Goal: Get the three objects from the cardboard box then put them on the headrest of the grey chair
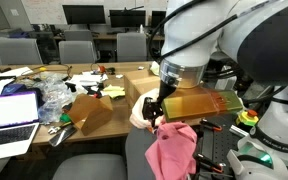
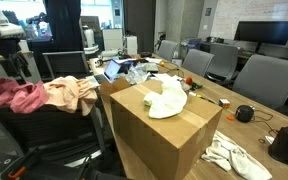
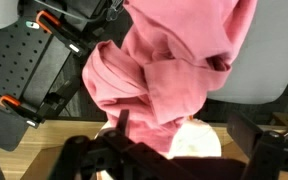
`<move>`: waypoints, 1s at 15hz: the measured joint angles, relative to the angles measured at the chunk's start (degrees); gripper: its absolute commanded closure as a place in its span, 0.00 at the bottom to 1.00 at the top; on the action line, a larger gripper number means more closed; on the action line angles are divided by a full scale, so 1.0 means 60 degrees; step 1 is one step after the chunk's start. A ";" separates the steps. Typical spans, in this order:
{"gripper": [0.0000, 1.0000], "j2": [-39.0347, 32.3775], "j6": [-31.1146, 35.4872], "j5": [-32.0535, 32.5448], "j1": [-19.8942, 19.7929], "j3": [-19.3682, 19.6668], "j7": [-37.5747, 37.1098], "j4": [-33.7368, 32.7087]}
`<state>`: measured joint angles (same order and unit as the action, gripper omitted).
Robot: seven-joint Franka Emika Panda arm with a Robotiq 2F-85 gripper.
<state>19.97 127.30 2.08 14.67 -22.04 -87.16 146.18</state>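
Note:
In the wrist view my gripper (image 3: 184,142) is open, its dark fingers (image 3: 115,138) spread wide, just off the bright pink cloth (image 3: 174,65). That cloth hangs bunched over the top of the grey chair (image 3: 276,62), with the pale peach-cream cloth (image 3: 196,140) beside it. In both exterior views the pink cloth (image 1: 172,150) (image 2: 19,97) and the peach one (image 2: 74,92) cover the headrest, which is hidden. My gripper (image 1: 156,107) hovers right above them. A white cloth (image 2: 167,100) lies on top of the large cardboard box (image 2: 154,140).
A smaller brown box (image 1: 89,110), a laptop (image 1: 9,115) and clutter sit on the wooden table. A black perforated plate with orange clamps (image 3: 34,80) is beside the chair. Grey office chairs (image 2: 269,75) line the table. Another white cloth (image 2: 234,155) lies low by the box.

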 measured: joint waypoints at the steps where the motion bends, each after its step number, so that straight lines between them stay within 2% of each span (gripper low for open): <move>1: 0.00 0.0137 -0.0001 0.0000 -0.0069 0.0027 -0.0026 0.0067; 7: 0.00 0.1183 -0.0128 -0.0007 -0.0571 0.0462 -0.0104 0.0550; 15: 0.00 0.2777 -0.1528 -0.0615 -0.1165 0.1136 -0.0385 0.1512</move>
<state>36.63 118.12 -1.61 7.68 -15.22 -89.47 155.25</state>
